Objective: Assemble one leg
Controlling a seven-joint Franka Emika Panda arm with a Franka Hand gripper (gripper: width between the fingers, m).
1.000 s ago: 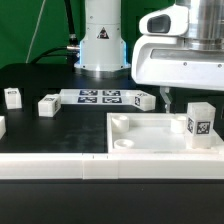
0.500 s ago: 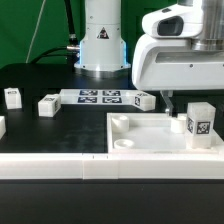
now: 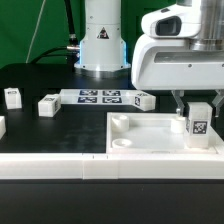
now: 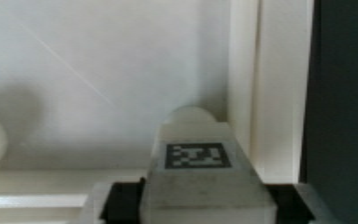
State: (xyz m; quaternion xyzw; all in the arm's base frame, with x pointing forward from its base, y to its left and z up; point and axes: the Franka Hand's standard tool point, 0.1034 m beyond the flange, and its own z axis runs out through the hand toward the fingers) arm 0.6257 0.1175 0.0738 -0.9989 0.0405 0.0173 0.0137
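A leg [image 3: 199, 122], a small white post with a black-and-white tag facing front, stands upright in the right part of the large white tray [image 3: 150, 137]. My gripper [image 3: 198, 106] is over it with one finger on each side. In the wrist view the leg [image 4: 197, 160] fills the space between the two black pads [image 4: 123, 200], which lie against its sides. The gripper [image 4: 201, 202] is shut on the leg. A round corner socket [image 4: 194, 115] shows just beyond the leg.
Four more legs lie on the black table: one cut off at the left edge, one far left [image 3: 12, 97], one beside it [image 3: 47, 105], one by the marker board's end [image 3: 145, 100]. The marker board [image 3: 100, 97] lies in front of the robot base [image 3: 103, 40]. A white rail [image 3: 60, 166] runs along the front.
My gripper has closed on the leg, and its fingers now sit against the leg. The leg has turned a little.
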